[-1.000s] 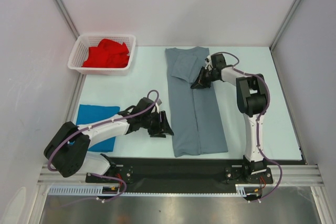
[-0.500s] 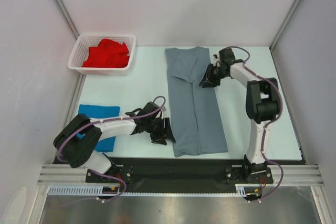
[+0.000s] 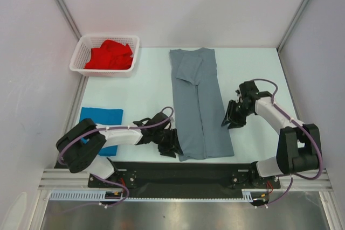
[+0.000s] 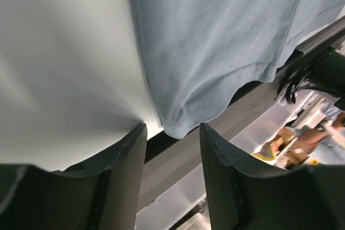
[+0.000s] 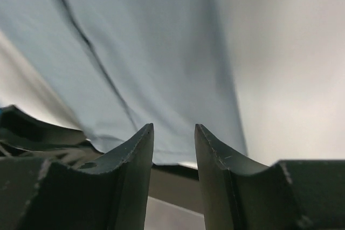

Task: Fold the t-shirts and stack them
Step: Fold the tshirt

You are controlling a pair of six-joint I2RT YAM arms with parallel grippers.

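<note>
The grey shirt lies folded in a long strip in the middle of the bench. The left fingers stand apart at its near left corner, gripping nothing. The right fingers are also apart, low over its right edge. The blue shirt lies folded at the left, and the red shirt sits in the basket.

You look down on a pale, matte white tabletop, boxed in by plain white wall panels that meet at slanted silver metal posts. Along your near edge runs a flat black strip, then a silver aluminium rail and a brushed steel surface. The light is soft and even.
</note>
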